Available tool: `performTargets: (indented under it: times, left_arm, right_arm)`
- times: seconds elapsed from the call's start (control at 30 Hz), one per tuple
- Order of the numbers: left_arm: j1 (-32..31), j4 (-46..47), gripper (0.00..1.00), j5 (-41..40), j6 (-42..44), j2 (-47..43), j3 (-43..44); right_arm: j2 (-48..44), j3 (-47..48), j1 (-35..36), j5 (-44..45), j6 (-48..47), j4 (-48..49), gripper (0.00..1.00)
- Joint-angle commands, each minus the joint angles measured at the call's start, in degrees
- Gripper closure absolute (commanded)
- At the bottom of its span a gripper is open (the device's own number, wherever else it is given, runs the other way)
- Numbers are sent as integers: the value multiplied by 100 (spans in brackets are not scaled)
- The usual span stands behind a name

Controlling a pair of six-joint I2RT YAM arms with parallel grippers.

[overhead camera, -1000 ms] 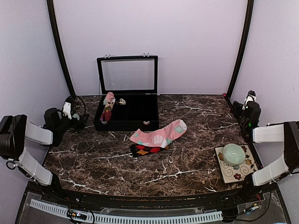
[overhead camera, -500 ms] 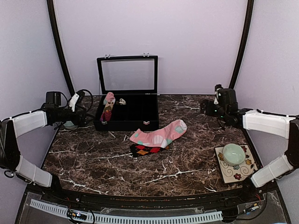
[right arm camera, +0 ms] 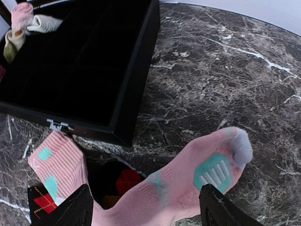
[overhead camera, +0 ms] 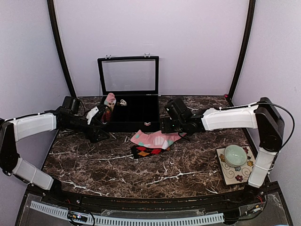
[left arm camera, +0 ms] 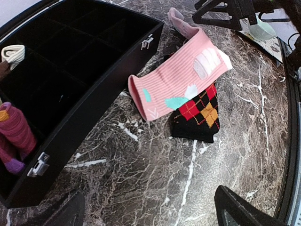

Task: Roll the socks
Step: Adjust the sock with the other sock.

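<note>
Pink spotted sock (overhead camera: 157,139) lies over the black argyle sock (overhead camera: 145,151) mid-way across the surface (overhead camera: 94,165), before the black case (overhead camera: 124,126), paired for rolling; your left gripper (overhead camera: 101,135) and right gripper (overhead camera: 165,126) flank them, jaws spread wide, holding nothing.

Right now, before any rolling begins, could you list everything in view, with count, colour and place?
pink sock: one, pink with teal marks, mid-table, lying over the argyle sock
argyle sock: one, black with red and orange diamonds, partly under the pink sock
case: one, black, lid up, back of table
rolled socks: several, pink, green-beige and maroon, case's left end
small roll: one, cream, in the case
bowl: one, pale green, on the tile
tile: one, cream, flowered, near right
table: one, dark veined marble
left gripper: one, black, open, by the case's front left corner
right gripper: one, black, open, over the pink sock's toe end
</note>
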Motion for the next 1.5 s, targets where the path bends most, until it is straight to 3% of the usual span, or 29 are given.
performTargets:
  times: [0.0, 0.27, 0.73, 1.2, 1.47]
  left_arm:
    - [-272, 58, 1, -149, -113, 185, 36]
    - [-879, 330, 1, -252, -677, 976, 534]
    - [-1333, 1399, 3, -959, -2029, 2336, 1238]
    - [-1437, 1598, 9, -264, -1983, 2765, 1347]
    - [-1539, 1504, 9, -302, -2156, 3114, 1715]
  right_arm:
    - [197, 313, 97, -210, 259, -186, 28]
    - [217, 292, 102, -457, 356, -385, 59]
    - [-191, -543, 102, -755, 746, -132, 60]
    - [-546, -1084, 102, -926, 956, 97, 63]
    - [-562, -1235, 130, -1064, 1008, 239, 64]
